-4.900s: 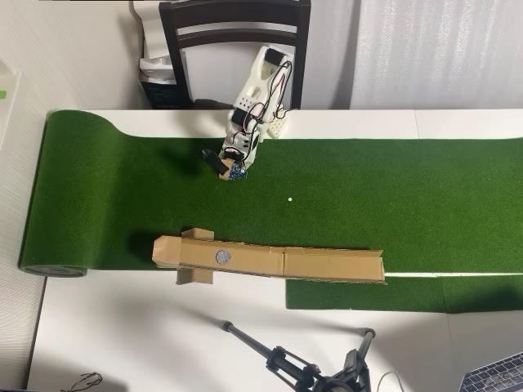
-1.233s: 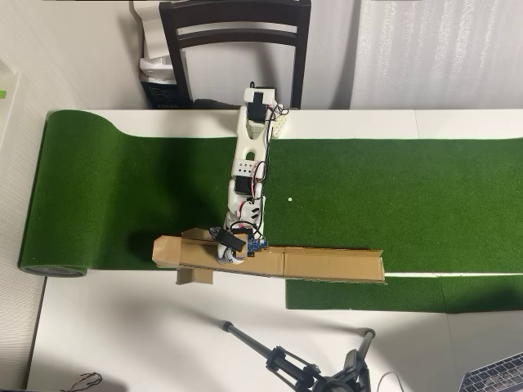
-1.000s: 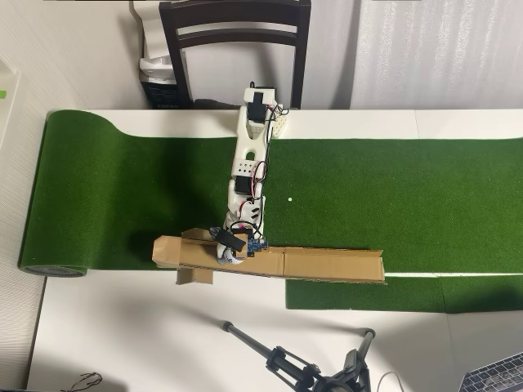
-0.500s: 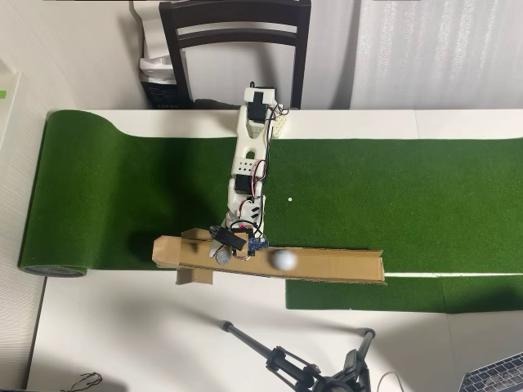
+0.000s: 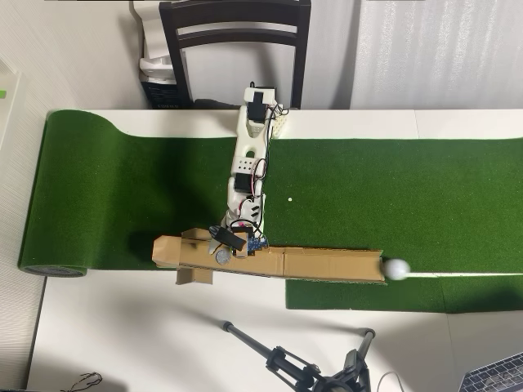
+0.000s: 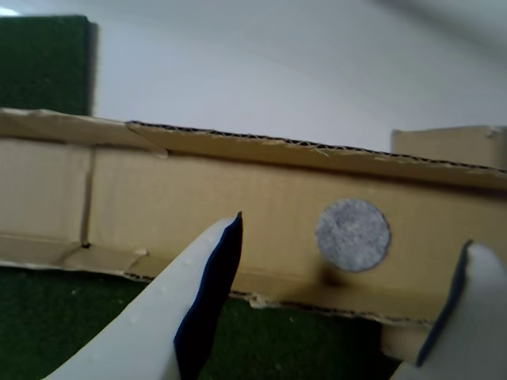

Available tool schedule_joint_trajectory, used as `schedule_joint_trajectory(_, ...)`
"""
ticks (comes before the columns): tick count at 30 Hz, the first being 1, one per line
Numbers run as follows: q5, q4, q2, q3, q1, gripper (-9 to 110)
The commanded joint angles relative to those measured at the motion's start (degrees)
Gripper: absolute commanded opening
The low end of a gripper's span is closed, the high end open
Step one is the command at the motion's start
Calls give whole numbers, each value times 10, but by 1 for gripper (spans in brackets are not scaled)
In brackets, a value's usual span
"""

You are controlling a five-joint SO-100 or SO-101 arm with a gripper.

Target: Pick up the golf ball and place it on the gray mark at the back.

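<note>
1. One white arm (image 5: 249,155) reaches from the table's far edge across the green turf (image 5: 122,188) to the cardboard channel (image 5: 327,263) in the overhead view.
2. Gripper (image 5: 222,250) sits over the channel's left part, right by the gray mark (image 5: 222,256); fingers spread wide, nothing between them.
3. Wrist view: gripper (image 6: 348,297) spread wide, left finger (image 6: 186,317) with a dark inner pad, right finger (image 6: 467,317) at the frame's right edge. Gray mark (image 6: 352,234), a round felt-like disc, shows bare in the gap on the cardboard channel (image 6: 158,198).
4. Golf ball (image 5: 396,269) is off the mark: it lies at the channel's right end, just beside the open mouth, on the seam between turf and white table (image 5: 122,343). Looks slightly blurred. Well apart from the gripper.
5. Tiny white dot (image 5: 289,198) lies on the turf right of the arm, between arm and channel.
6. Dark chair (image 5: 235,33) stands behind the arm's base; black tripod (image 5: 302,367) lies at the bottom of the overhead view.
7. Turf rolls up at the left end; a second turf strip (image 5: 368,294) sits below the channel's right half.
</note>
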Motion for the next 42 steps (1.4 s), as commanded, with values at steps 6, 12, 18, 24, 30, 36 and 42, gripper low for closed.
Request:
schedule_joint_trajectory(6,0,96,39,-132,3,50)
schedule_joint_trajectory(12,0,249,103,-229,4,50)
schedule_joint_trajectory(18,0,354,214,-243,5,50)
schedule_joint_trajectory(24,-1,413,328,-242,5,50)
schedule_joint_trajectory(30,-1,438,483,-194,5,50)
schedule_joint_trajectory(36,5,437,642,10,5,50)
schedule_joint_trajectory(42,8,419,804,201,4,50)
